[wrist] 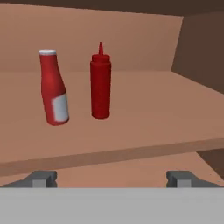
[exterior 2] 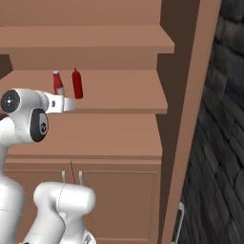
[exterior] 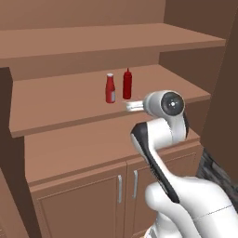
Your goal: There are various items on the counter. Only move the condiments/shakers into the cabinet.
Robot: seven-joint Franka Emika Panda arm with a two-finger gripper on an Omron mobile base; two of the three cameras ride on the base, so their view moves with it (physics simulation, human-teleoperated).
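Brown wooden shelves fill the scene as the white arm reaches toward the cabinet, a tall unit with several shelves and two lower doors fitted with silver bar handles. Two red condiment containers stand side by side on the middle shelf, near its front edge and close together but apart. The labelled bottle, red with a white cap and a pale label low on its side, stands to the left and leans slightly in the hand view. The squeeze bottle, a plain dark red with a pointed nozzle, stands upright just to its right.

The gripper hangs in front of that shelf, short of both bottles, its jaws released and spread wide with nothing between them; the two dark fingertips show far apart at the bottom of the hand view, below the shelf's front edge. From the left base camera the hand points at the shelf edge just below and to the right of the squeeze bottle; from the right base camera it sits just below the labelled bottle. A dark stone wall runs along the cabinet's right side. The shelf above and the ledge over the doors lie bare.
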